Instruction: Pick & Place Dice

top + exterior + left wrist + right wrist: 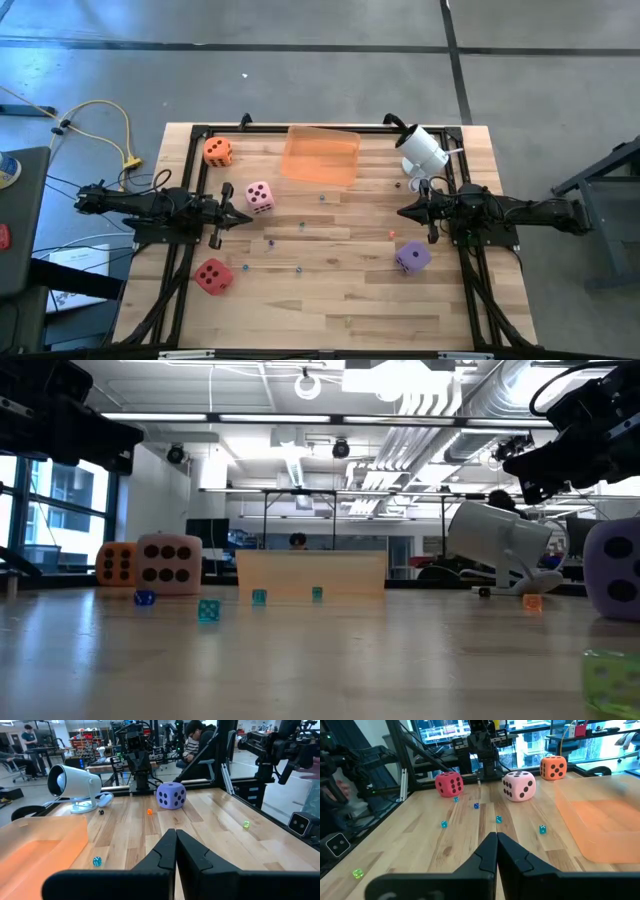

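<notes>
A: The left gripper (pixel 246 218) is being held with its fingers pressed together and nothing between them, well above the wooden table (pixel 330 290); the right gripper (pixel 402 213) is being held the same way, closed and empty, facing it across the boards.

B: Where are the dice being found relative to them?

A: The pink foam die with dark pips (pixel 259 196) is sitting just beside the left fingertips, slightly ahead and to the far side. The orange foam die (pixel 218 152) is lying farther off toward the far edge, the red foam die (pixel 213 275) behind and nearer the front edge. The purple foam die (pixel 412 258) is resting close beside the right gripper, on its near side.

B: What is being risked?

A: With closed fingers, any descent is likely pushing a soft cube away rather than gripping it. Small translucent dice (pixel 498 819) are being scattered around, so a cube could be tipped over one. The translucent orange rectangular tray (pixel 321 156) and the white desk lamp (pixel 423 149) are standing near the right arm's path.

B: And the arms' pose?

A: Both are being stretched level, wrists pointed inward.
</notes>
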Controlling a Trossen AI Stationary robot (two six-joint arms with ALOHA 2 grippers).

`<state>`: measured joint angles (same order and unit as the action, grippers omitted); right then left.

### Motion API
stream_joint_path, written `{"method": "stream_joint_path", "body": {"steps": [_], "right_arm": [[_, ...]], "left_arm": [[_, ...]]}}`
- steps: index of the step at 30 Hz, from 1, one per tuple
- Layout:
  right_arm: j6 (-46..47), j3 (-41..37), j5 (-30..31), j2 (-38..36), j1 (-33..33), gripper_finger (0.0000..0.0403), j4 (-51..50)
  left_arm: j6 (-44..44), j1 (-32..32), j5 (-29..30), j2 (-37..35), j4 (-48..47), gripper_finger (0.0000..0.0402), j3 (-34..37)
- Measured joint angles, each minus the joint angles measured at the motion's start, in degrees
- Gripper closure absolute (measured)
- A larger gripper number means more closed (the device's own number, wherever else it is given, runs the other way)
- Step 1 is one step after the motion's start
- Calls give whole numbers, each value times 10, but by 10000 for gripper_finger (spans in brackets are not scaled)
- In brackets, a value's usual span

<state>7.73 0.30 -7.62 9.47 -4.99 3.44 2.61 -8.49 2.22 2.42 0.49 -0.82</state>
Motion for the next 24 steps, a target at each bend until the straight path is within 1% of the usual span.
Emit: {"method": "stream_joint_path", "body": {"steps": [5, 9, 11, 12, 14, 15, 17, 20, 22, 24], "right_arm": [[0, 0, 0, 0, 0, 401, 0], [0, 0, 8, 0, 0, 401, 7], [2, 0, 17, 0, 0, 401, 7], [25, 0, 14, 0, 0, 401, 7], [112, 0, -6, 0, 3, 401, 8], [138, 0, -3, 1, 5, 401, 13], [157, 0, 16, 3, 5, 401, 40], [215, 0, 16, 4, 5, 401, 84], [269, 0, 10, 4, 5, 401, 99], [275, 0, -7, 3, 5, 401, 106]], "left_arm": [[-2, 0, 0, 0, 3, 401, 0], [-73, 0, 1, 0, 5, 401, 0], [-64, 1, 9, 0, 4, 401, 0], [-51, 1, 11, 0, 4, 401, 0], [-29, 2, 15, 0, 4, 401, 0], [-25, 2, 17, 0, 4, 401, 0], [-25, 1, 31, 0, 6, 401, 0], [-27, 2, 43, 0, 15, 401, 0], [-68, 1, 39, 0, 15, 401, 0], [-122, 1, 39, 0, 16, 401, 0]]}}
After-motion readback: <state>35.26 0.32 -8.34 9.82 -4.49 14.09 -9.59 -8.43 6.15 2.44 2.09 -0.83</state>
